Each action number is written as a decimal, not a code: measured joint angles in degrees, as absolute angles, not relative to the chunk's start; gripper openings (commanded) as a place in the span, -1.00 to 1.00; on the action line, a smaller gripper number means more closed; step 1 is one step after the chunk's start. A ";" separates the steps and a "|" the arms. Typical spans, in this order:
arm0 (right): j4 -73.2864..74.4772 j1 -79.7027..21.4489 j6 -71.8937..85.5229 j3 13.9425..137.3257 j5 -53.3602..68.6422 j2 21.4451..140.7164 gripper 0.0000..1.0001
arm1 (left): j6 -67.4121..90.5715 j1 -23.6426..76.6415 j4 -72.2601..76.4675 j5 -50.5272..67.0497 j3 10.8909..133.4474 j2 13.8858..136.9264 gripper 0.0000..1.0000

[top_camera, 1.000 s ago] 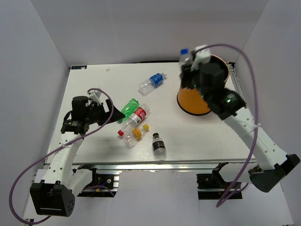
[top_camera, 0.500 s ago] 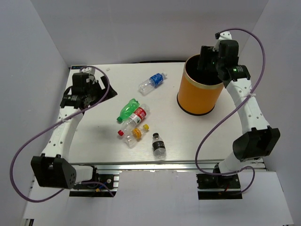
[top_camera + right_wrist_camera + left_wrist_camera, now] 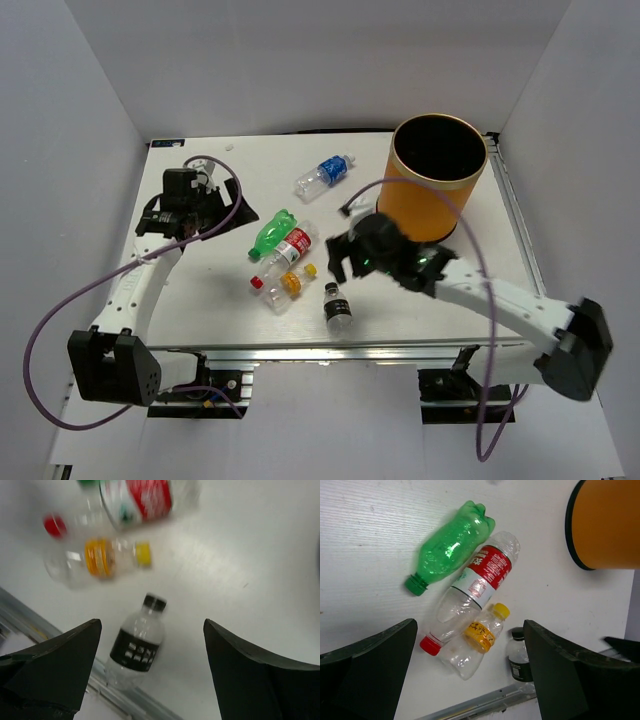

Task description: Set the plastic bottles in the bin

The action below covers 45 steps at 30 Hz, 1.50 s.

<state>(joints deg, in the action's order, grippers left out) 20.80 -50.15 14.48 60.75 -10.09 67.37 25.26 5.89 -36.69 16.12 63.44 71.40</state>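
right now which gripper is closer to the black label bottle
Right. The right gripper hovers just beyond the black-label bottle, almost over it. The left gripper is far off to its left, past the green bottle.

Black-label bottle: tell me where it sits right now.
Top view: the black-label bottle lies near the table's front edge, just right of the yellow-capped bottle, close to the open right pincer.

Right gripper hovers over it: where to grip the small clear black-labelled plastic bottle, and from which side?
Probably across the labelled middle of the black-labelled bottle, from straight above, the right gripper's open jaws spanning its width. It lies on its side, clear of the other bottles, so both flanks are free.
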 measured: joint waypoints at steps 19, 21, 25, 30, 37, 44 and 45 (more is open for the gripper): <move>23.83 -70.52 36.36 54.70 -21.78 95.42 0.01 | 24.82 6.96 -35.53 21.47 62.24 69.76 0.96; 24.03 -70.52 35.99 54.70 -23.35 94.48 -0.03 | 24.67 7.09 -35.53 21.50 62.24 69.76 0.96; 23.03 -70.35 30.70 55.22 -25.74 89.27 -0.56 | 24.34 7.35 -35.55 21.52 62.24 69.76 0.96; 18.72 -70.22 23.31 55.99 -25.17 82.39 -0.61 | 23.97 7.38 -35.55 21.52 62.24 69.76 0.96; 20.27 -57.39 15.90 61.41 -24.53 73.56 -0.69 | 23.79 7.99 -35.55 21.50 62.24 69.80 0.96; 23.42 -31.11 9.37 82.56 -24.27 71.22 -0.49 | 23.94 12.80 -35.64 20.40 58.26 69.95 0.96; 23.90 -29.04 8.51 85.71 -24.12 72.34 -0.36 | 24.05 14.24 -35.77 19.84 56.97 69.95 0.96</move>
